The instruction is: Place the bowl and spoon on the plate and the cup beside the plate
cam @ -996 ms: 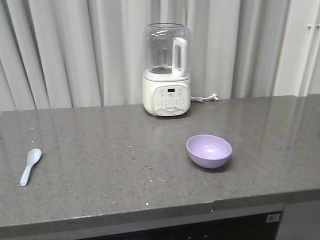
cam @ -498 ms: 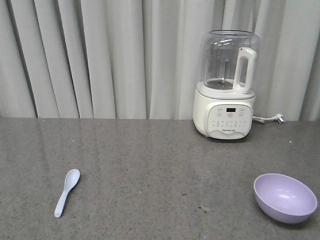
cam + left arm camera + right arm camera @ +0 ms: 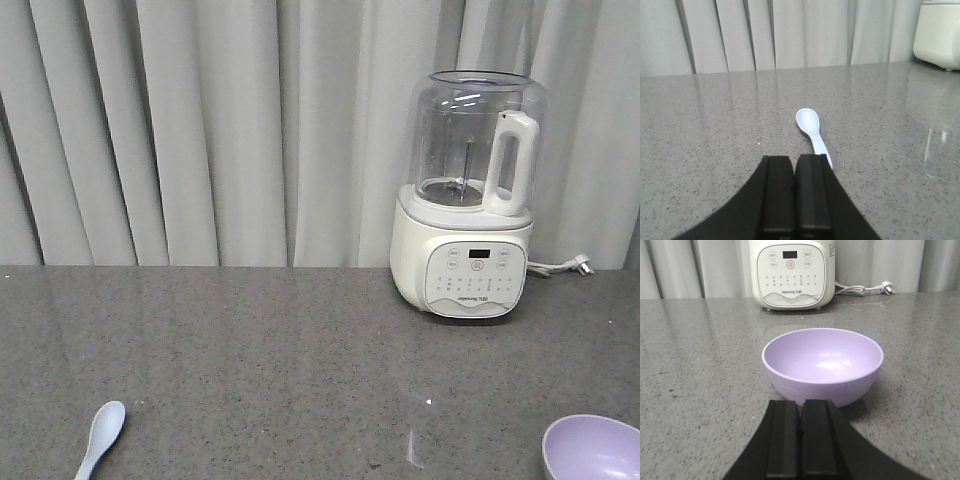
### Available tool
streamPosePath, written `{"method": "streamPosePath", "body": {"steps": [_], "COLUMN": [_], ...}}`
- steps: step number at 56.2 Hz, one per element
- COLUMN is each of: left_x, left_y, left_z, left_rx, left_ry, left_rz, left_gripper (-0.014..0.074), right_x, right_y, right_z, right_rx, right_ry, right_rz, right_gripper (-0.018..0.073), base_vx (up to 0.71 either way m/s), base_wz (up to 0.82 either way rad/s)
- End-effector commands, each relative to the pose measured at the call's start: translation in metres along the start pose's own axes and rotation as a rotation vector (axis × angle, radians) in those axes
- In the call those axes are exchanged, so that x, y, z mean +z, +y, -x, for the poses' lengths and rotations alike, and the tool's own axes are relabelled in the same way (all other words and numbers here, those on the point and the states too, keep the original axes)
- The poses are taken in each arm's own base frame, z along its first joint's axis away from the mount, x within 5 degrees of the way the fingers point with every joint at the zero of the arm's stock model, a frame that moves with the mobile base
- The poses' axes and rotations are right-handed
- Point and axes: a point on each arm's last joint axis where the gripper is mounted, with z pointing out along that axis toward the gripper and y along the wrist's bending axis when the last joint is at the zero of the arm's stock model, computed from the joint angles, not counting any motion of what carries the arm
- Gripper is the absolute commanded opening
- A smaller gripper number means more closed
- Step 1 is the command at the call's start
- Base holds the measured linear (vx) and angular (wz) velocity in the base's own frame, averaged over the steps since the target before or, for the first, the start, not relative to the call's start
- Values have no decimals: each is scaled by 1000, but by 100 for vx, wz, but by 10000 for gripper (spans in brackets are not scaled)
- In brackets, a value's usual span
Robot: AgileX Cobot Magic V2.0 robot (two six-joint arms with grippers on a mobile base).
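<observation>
The left gripper (image 3: 794, 161) is holding its fingers pressed together on nothing. The spoon (image 3: 810, 126) is lying just ahead at 12 o'clock, with its scoop facing up. The right gripper (image 3: 800, 405) is likewise keeping its fingers together and empty, with the bowl (image 3: 823, 365) sitting upright at 12 o'clock. On the countertop (image 3: 260, 360), the blender (image 3: 468, 200) is standing at 11 o'clock behind the bowl.

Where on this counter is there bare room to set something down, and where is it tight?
Widest free patch: the counter between the spoon at front left and the bowl at front right. The strip along the curtain left of the blender is bare. Tightest: back right, around the blender and its cord.
</observation>
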Motion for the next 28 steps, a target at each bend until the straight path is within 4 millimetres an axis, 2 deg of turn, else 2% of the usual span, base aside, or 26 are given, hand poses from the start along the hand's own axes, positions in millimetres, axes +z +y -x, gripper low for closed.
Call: {"method": "streamPosePath", "body": {"steps": [1, 28], "left_x": [-4, -4], "left_y": [0, 0], "left_z": [16, 16], "left_rx": [-5, -5], "left_ry": [-122, -122], "left_rz": [-1, -1], "left_gripper": [0, 0], "right_x": [0, 0], "right_y": [0, 0], "right_z": [6, 6], "right_rx": [-12, -12], "right_ry": [-80, -80], "right_rz": [-5, -5], "right_gripper": [-6, -6], "base_vx": [16, 7], "base_wz": [-4, -1]}}
